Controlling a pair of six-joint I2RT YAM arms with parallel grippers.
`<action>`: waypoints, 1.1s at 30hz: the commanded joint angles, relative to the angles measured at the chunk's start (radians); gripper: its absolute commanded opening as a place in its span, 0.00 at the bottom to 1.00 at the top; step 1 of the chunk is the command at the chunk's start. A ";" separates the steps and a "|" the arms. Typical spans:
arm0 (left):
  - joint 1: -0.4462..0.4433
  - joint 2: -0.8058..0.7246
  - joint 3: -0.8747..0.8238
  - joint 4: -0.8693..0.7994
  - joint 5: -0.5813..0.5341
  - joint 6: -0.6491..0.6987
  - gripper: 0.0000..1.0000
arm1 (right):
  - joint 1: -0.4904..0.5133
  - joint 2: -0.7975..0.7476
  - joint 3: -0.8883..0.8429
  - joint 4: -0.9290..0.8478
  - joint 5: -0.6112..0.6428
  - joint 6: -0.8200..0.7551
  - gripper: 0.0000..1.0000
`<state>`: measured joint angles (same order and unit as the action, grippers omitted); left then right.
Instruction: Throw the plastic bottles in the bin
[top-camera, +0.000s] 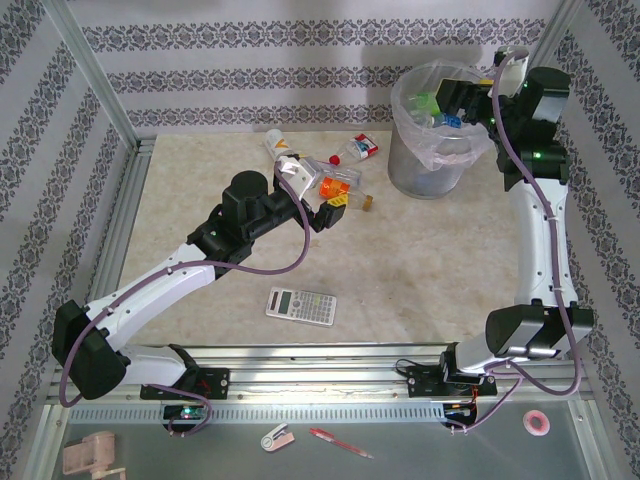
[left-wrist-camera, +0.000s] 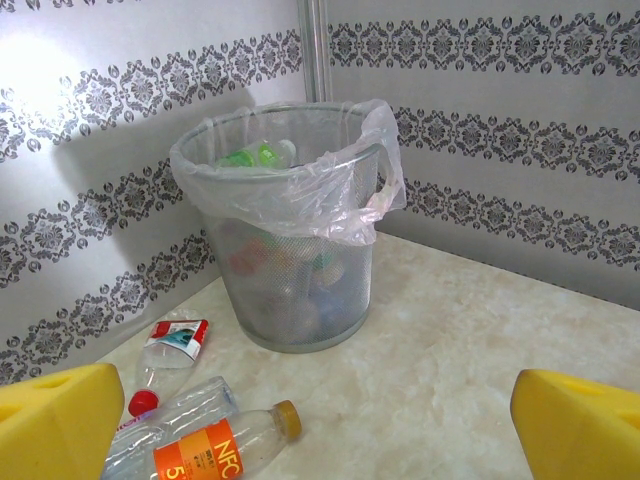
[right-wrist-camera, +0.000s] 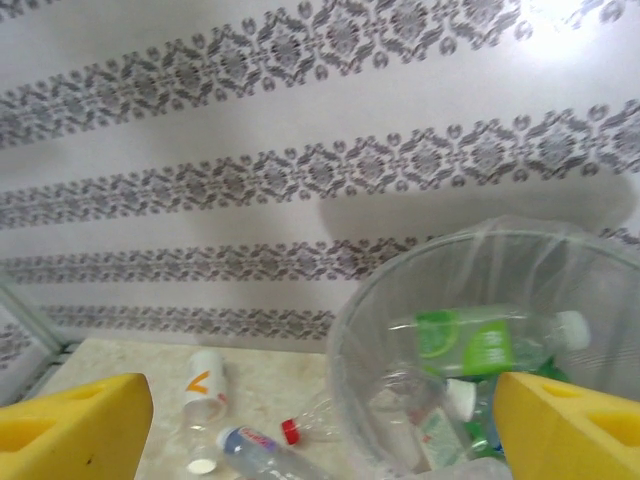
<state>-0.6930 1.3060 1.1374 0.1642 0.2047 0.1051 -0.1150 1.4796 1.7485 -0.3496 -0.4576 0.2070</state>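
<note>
With the left gripper (top-camera: 328, 208) spread wide and empty, drop onto the orange-label bottle (top-camera: 338, 184) just at its twelve o'clock, pinching mid-body. Then swing toward the bin (top-camera: 420, 175) at two o'clock, minding the right gripper (top-camera: 455, 105), spread and apparently empty, above its rim.

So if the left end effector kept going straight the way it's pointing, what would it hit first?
Probably the bin, ahead of the left end effector across the table; the orange-labelled bottle lies left of that line. Depth is unclear.
</note>
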 joint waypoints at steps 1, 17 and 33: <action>-0.010 -0.039 0.018 -0.006 -0.002 0.019 1.00 | 0.015 -0.025 -0.030 -0.011 -0.091 0.025 0.88; -0.010 -0.084 -0.005 -0.005 -0.014 0.011 1.00 | 0.178 -0.029 -0.166 -0.116 -0.177 -0.184 0.90; -0.010 -0.112 -0.019 -0.011 -0.018 0.006 1.00 | 0.204 0.017 -0.275 -0.156 -0.234 -0.354 0.92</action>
<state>-0.6930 1.2213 1.1275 0.1635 0.2001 0.1047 0.0875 1.4769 1.4929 -0.4915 -0.6643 -0.0841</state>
